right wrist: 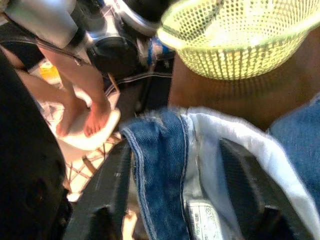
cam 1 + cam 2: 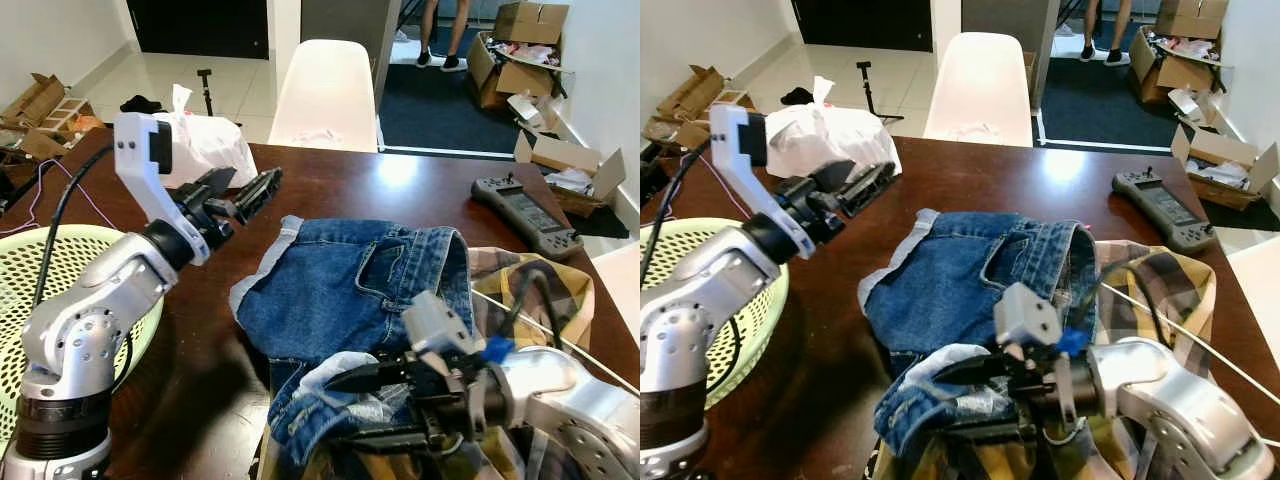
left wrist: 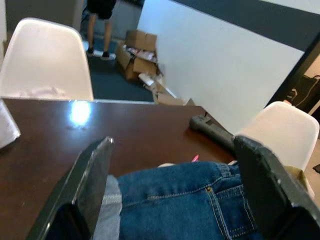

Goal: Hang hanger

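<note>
Worktop (image 2: 400,190): dark brown wood, carries everything below; a white chair (image 2: 325,95) is tucked in at its far edge, beyond both grippers.
Basket (image 2: 30,270): pale green mesh, beside the left arm's base, well behind the left jaws; prob. the laundry source.
Denim shorts (image 2: 350,290): blue, spread flat betw. the two grippers; near hem and white pocket lining bunched up right at the right jaws.
Plaid garment (image 2: 560,285): yellow check, under and beside the shorts, just behind the right arm.
Plastic bag (image 2: 210,140): white, knotted, just past the left jaws.
Left gripper (image 2: 240,195): raised off the worktop, jaws apart, nothing betw. them; aimed over the worktop towards its far edge, on the move.
Right gripper (image 2: 975,400): low on the cloth, jaws apart, straddling the denim hem; judged about to pinch, not yet closed.
Handheld controller (image 2: 525,215): grey, far side, well apart from both jaws.
Hanger: no clear hanger made out; a thin pale rod (image 2: 530,320) beside the right arm may be part of one, can't confirm.
</note>
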`<state>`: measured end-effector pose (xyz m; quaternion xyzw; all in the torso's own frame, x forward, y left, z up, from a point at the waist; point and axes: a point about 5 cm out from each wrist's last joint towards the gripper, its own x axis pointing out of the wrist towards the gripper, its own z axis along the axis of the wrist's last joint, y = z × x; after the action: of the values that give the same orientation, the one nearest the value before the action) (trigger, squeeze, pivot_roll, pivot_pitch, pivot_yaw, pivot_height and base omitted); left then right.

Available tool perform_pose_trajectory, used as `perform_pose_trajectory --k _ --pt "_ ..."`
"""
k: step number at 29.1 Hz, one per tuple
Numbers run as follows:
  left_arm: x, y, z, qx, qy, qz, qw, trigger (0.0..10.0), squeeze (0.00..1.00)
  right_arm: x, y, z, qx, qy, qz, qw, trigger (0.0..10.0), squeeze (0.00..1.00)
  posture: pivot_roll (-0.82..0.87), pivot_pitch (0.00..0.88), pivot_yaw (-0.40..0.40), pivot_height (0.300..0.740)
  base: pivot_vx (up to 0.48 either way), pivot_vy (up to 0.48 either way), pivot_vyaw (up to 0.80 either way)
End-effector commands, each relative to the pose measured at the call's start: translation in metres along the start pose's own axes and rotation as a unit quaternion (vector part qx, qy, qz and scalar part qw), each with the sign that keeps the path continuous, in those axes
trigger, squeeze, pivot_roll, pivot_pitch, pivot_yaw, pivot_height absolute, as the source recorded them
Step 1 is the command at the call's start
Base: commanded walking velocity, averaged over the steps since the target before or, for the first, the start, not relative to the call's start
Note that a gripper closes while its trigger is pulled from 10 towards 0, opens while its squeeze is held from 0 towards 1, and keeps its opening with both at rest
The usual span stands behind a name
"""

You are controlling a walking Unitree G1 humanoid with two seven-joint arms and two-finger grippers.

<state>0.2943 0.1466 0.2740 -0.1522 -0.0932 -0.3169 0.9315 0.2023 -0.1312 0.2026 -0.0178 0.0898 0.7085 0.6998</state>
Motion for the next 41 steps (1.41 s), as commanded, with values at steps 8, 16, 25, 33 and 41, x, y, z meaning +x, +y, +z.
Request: perform_pose_trajectory --k 8,16,25,33,41 --pt "0.014 -0.017 -0.011 0.056 0.045 -0.061 0.996 10.0 0.00 -0.017 -0.009 0.026 -0.013 -0.126 -0.040 0.991 10.0 1.00 0.02 0.156 0.002 0.740 0.000 0.000 0.00" --pt "0.030 -0.022 -0.060 0.221 0.137 -0.082 0.962 10.0 0.00 -0.041 -0.069 0.039 0.006 -0.245 -0.291 0.925 10.0 0.67 0.02 0.161 -0.001 0.740 0.000 0.000 0.00" --pt "0.052 -0.069 -0.074 0.326 0.092 -0.234 0.911 10.0 0.00 -0.092 -0.114 0.024 0.077 -0.262 -0.560 0.782 10.0 0.00 0.00 0.170 0.010 0.740 0.000 0.000 0.00" --pt "0.062 -0.073 -0.068 0.350 0.065 -0.239 0.904 10.0 0.00 -0.120 -0.108 0.016 0.092 -0.234 -0.593 0.765 10.0 0.00 -0.01 0.174 0.024 0.740 0.000 0.000 0.00" --pt "0.045 -0.055 -0.066 0.345 0.060 -0.209 0.913 10.0 0.00 -0.118 -0.063 0.015 0.083 -0.197 -0.438 0.873 10.0 0.00 -0.02 0.172 0.023 0.740 0.000 0.000 0.00"
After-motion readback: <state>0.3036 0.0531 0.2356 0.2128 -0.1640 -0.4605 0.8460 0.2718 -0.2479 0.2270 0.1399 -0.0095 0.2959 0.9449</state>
